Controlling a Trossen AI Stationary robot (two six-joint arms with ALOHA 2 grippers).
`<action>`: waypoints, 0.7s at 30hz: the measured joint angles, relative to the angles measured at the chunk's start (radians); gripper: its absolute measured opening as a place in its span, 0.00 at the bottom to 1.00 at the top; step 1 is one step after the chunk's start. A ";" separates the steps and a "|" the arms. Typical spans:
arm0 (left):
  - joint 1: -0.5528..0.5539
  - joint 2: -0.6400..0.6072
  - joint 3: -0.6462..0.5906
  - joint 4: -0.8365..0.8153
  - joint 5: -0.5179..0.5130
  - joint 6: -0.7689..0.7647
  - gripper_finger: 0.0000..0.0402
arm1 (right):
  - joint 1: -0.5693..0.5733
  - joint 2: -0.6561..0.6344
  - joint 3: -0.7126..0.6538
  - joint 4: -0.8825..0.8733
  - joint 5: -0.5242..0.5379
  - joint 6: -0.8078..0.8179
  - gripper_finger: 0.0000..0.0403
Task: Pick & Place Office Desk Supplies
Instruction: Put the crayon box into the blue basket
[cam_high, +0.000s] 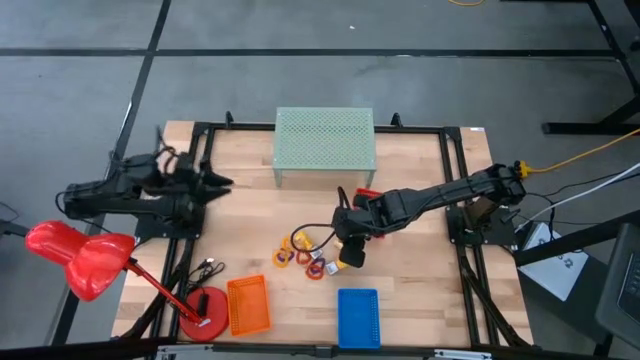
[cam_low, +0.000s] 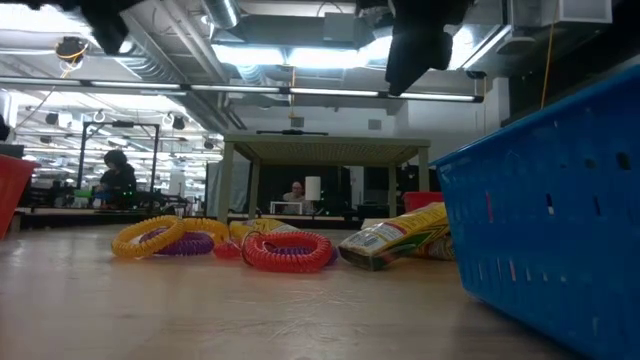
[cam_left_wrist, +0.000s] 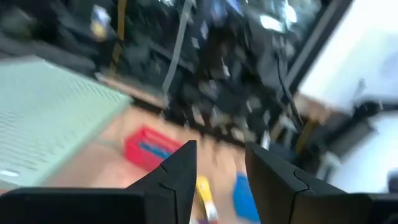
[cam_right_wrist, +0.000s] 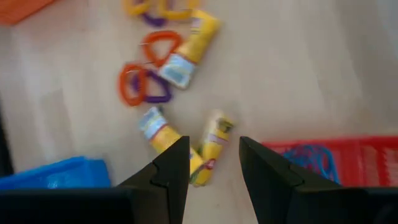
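Coiled rings (cam_low: 288, 250) beside blue basket (cam_low: 560, 200)

Grey concrete floor (cam_high: 90, 90) w/ dark seam lines round the wooden table (cam_high: 420, 270). Low view: open workshop beyond, exposed ceiling w/ ducts and strip lights (cam_low: 290, 50), far benches, a person seated at far left (cam_low: 117, 175).

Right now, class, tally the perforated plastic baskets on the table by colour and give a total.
orange basket: 1
blue basket: 1
red basket: 1
Total: 3
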 joint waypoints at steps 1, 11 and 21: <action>-0.003 -0.030 0.001 -0.008 -0.037 -0.001 0.33 | 0.001 0.007 0.000 0.014 -0.022 -0.034 0.35; -0.015 -0.122 -0.001 -0.157 -0.195 0.000 0.33 | 0.003 0.178 0.000 0.050 -0.133 -0.163 0.35; -0.015 -0.122 -0.001 -0.181 -0.209 -0.039 0.33 | -0.033 0.245 0.000 0.062 -0.116 0.018 0.35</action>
